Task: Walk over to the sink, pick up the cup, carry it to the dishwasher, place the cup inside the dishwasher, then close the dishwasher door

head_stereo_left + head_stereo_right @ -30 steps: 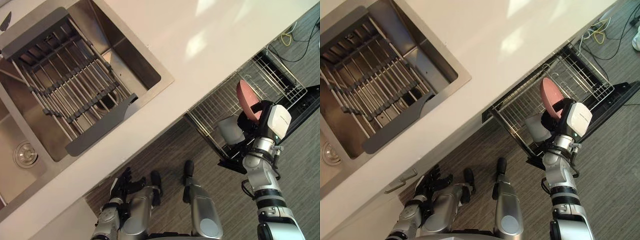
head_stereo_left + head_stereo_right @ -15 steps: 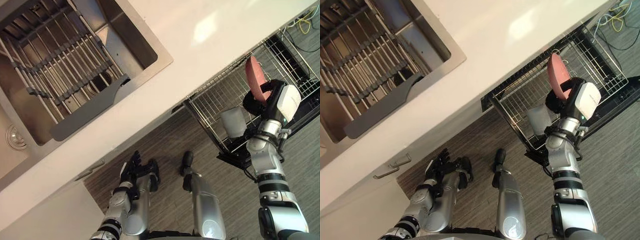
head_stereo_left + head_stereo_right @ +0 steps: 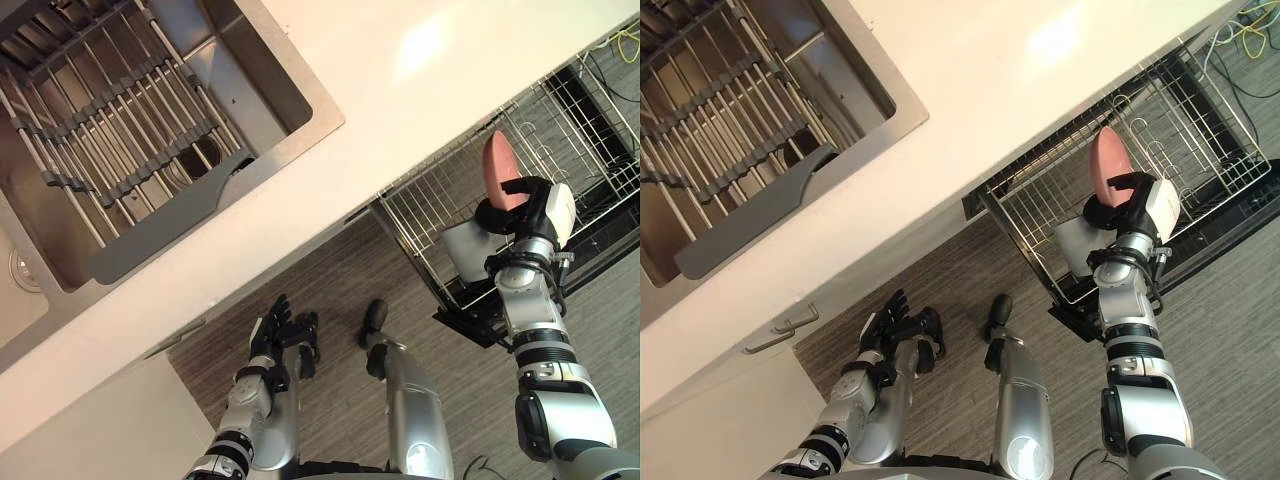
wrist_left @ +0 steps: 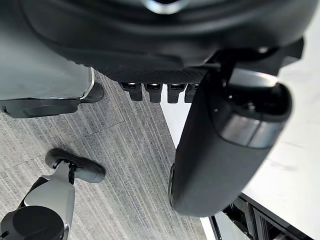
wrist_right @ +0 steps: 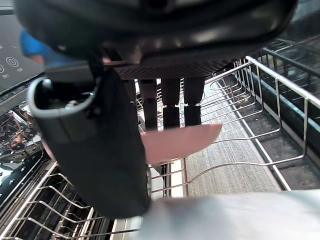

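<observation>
1. Sink [image 3: 262, 82], far left: stainless, set into the pale table [image 3: 420, 110]. A roll-up drying rack [image 3: 120, 150] of grey bars spans the basin, and its flat grey end strip lies at the near edge.
2. Cabinet front under the table edge, with a bar handle [image 3: 780, 335] on it.
3. Left hand [image 3: 272, 330]: low over the grey striped floor [image 3: 330, 280], in front of the cabinet and well apart from the sink. Its fingers are straight and spread and hold nothing. The left wrist view agrees: thumb standing free, floor beyond it.
4. Dishwasher rack [image 3: 420, 205]: silver wire basket pulled out from under the table edge, to the right of the cabinet.
5. Pink dish [image 3: 502, 165]: in the right hand, over the near part of the pulled-out rack, standing on edge with its broad pink face toward the camera. I cannot tell whether it touches the wires.
6. Right hand [image 3: 510, 212]: fingers and thumb curled round the dish. In the right wrist view the pink body sits between thumb and fingers, with rack wires past it.
7. Dishwasher door [image 3: 600, 245]: dark panel, open, lying low beneath the rack.
8. Yellow cable [image 3: 628, 38]: on the floor, far right corner.
</observation>
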Motion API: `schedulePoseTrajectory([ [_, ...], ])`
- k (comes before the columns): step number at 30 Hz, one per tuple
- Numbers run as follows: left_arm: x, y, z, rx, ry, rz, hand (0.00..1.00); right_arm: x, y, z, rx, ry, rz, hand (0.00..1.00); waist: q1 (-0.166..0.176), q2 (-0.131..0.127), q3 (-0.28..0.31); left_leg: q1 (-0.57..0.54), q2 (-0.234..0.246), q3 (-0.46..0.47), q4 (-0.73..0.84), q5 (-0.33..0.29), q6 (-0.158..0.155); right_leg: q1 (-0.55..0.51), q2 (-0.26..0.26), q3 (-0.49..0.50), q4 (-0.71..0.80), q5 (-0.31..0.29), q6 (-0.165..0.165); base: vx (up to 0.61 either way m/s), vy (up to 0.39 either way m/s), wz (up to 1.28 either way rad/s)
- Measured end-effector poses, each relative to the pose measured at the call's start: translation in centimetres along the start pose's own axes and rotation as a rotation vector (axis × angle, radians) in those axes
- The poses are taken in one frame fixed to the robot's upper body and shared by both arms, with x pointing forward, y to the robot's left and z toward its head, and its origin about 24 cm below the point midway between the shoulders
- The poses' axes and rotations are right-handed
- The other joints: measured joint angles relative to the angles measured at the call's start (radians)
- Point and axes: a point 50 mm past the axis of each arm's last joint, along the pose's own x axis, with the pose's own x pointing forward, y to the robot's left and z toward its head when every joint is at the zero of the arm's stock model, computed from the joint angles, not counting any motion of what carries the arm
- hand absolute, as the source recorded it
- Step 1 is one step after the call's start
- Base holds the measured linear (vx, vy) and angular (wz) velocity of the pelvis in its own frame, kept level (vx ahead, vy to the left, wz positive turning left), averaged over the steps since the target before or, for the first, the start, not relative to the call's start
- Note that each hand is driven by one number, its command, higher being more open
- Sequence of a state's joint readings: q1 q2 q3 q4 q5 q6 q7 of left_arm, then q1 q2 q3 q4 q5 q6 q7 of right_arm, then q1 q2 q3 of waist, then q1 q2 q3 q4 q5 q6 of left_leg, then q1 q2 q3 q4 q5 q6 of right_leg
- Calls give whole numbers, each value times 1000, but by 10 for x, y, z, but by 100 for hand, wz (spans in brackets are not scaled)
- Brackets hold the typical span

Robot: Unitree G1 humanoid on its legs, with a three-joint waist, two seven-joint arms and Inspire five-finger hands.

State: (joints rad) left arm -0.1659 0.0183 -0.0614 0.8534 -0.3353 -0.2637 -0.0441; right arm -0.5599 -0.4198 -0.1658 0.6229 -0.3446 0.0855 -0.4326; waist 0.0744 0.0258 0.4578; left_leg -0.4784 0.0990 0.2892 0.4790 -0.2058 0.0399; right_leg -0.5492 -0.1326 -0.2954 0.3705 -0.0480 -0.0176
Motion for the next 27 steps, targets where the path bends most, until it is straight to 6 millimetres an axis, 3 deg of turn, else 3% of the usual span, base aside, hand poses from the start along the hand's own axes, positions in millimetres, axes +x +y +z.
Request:
schedulePoseTrajectory([
  [6,3,0,8,-9,-27,3,100,0,1,-2,8,1,-6,100,4,1,-1,-3,3,0,2,2,-3,-6,-4,-9,15,-10,-5,25,-17,5],
  [12,4,-3,11,-29,-40,0,100,-10,-4,11,81,-83,-87,100,1,1,-2,12,5,0,4,2,-4,14,-2,-10,14,-8,-2,45,7,0],
  [18,0,0,3,-34,-20,14,100,-50,-18,28,214,-245,-191,100,-13,-8,-21,88,9,12,-27,2,-6,83,5,-10,-11,-18,10,21,3,-3],
  [23,-15,11,-18,-36,44,53,100,-87,-15,10,262,-187,-182,100,-34,-44,-85,142,18,35,-52,-1,-22,121,17,-5,-21,-32,10,38,-24,-6],
  [27,-25,16,-34,-36,92,73,100,-103,-16,-10,247,-116,-178,100,-44,-61,-103,191,22,61,-66,-3,-27,156,19,3,-20,-43,10,49,-12,-9],
])
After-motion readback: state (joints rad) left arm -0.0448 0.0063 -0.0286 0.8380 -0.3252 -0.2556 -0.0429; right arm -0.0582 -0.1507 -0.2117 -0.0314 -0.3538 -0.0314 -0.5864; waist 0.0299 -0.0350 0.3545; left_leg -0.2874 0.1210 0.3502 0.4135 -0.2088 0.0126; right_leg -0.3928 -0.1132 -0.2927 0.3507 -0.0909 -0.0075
